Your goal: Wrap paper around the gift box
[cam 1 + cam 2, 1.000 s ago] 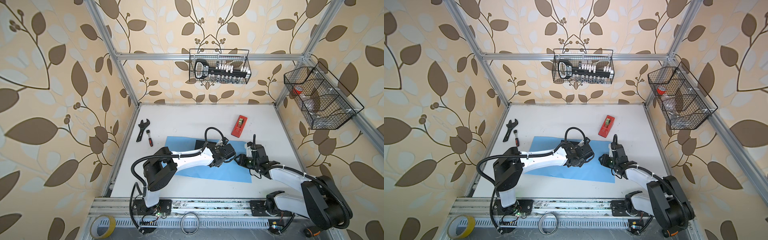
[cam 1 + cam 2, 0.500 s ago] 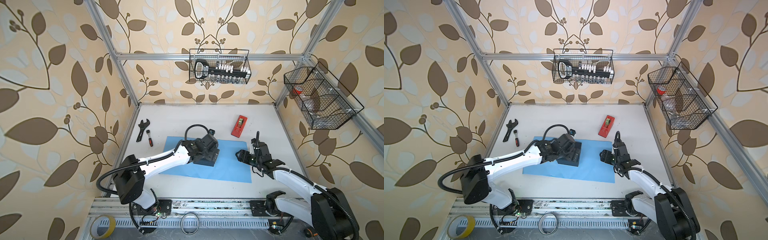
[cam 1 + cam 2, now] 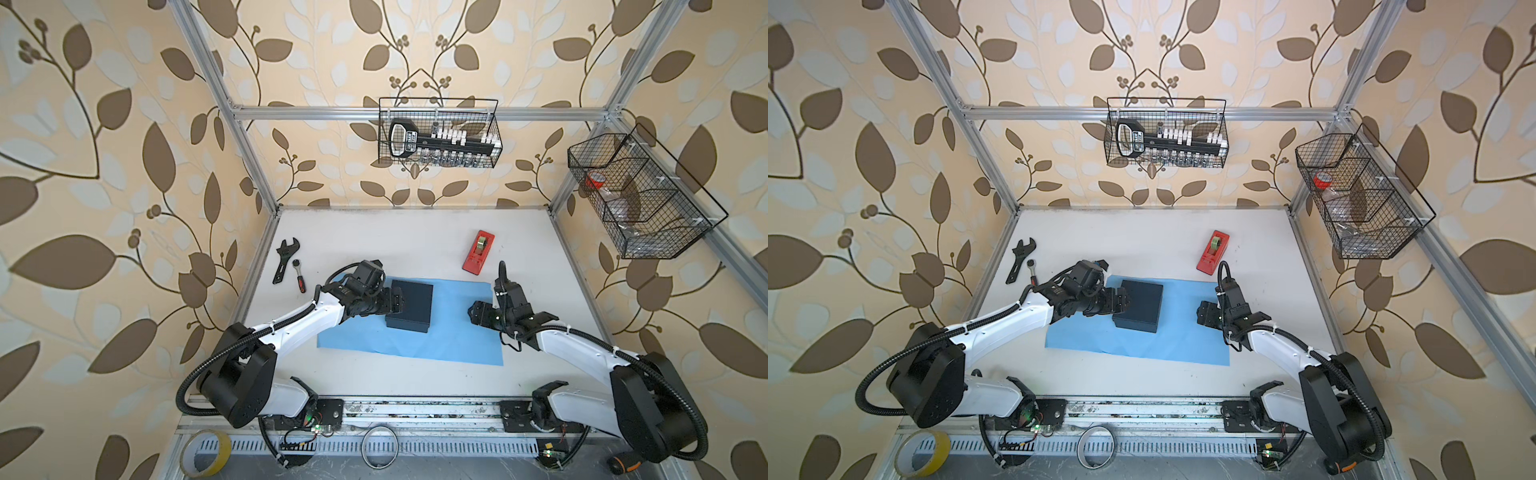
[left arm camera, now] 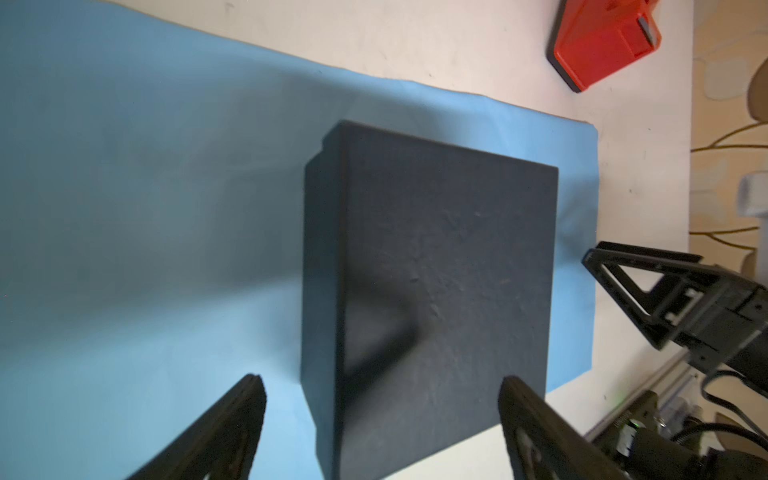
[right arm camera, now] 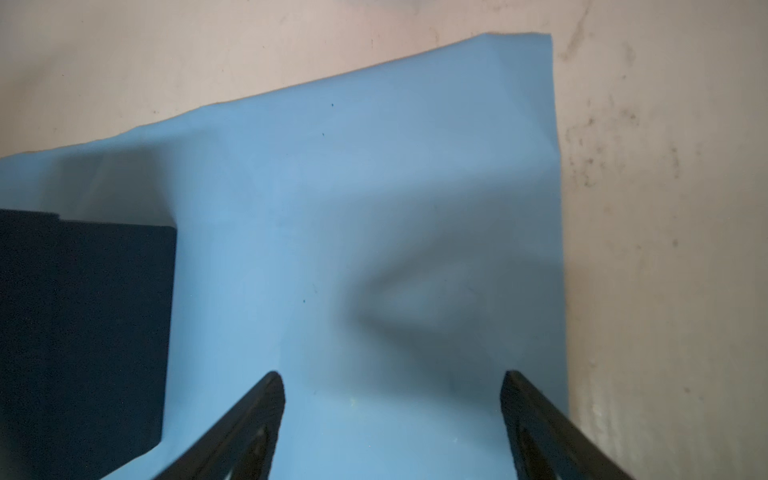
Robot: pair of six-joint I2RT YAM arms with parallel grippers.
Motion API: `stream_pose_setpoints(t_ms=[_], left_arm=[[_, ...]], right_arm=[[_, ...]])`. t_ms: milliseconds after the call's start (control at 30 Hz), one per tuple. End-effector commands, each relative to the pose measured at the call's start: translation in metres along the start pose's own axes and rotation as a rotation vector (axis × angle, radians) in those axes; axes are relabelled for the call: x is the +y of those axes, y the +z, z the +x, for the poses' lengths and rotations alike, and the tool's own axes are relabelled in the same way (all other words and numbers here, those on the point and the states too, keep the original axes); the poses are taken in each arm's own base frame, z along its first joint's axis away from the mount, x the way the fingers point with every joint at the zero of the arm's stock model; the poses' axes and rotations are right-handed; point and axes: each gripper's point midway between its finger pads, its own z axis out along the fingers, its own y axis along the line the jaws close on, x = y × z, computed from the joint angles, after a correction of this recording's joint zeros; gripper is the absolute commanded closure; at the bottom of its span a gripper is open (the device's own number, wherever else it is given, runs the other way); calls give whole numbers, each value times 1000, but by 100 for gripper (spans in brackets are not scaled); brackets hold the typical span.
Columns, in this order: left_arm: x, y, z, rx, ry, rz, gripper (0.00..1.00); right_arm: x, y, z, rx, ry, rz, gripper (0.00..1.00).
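The dark gift box [image 3: 409, 305] [image 3: 1139, 305] lies flat on the middle of the light blue paper [image 3: 457, 328] [image 3: 1183, 332], which is spread on the white table. My left gripper [image 3: 398, 301] [image 3: 1122, 301] is at the box's left edge, open. In the left wrist view the gripper [image 4: 380, 384] hangs just over the box [image 4: 436, 270], one fingertip above the paper [image 4: 145, 208], nothing gripped. My right gripper [image 3: 475, 313] [image 3: 1203, 313] is open over the paper's right part [image 5: 374, 187], apart from the box [image 5: 83, 332]; its fingers [image 5: 270, 399] hold nothing.
A red tape dispenser [image 3: 478, 252] [image 4: 602, 41] sits behind the paper's right corner. A black wrench [image 3: 286, 259] and a small ratchet [image 3: 298, 278] lie at the back left. Wire baskets [image 3: 438, 137] [image 3: 640, 199] hang on the walls. A yellow tape roll [image 3: 208, 457] lies on the front rail.
The left gripper was over the box, the right one over the paper's right part. The left one has drawn back to the box's left edge. The right one has opened and stayed nearly where it was.
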Motion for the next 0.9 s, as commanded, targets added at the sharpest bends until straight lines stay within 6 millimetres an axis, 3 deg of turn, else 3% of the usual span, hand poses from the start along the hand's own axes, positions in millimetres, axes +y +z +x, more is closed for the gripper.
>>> stream_pose_setpoints(t_ms=[0,633,867], left_arm=[[-21,1,3,23,-23,114,11],[-21,-11,9,15,-25,125,12],[-23,-5,16,50,-39,155,12]], right_arm=[[5,3,-2,-5,-8,-22,19],[7,-2,-9,-25,-11,-40,21],[8,-4,-12,-29,-14,-48,21]])
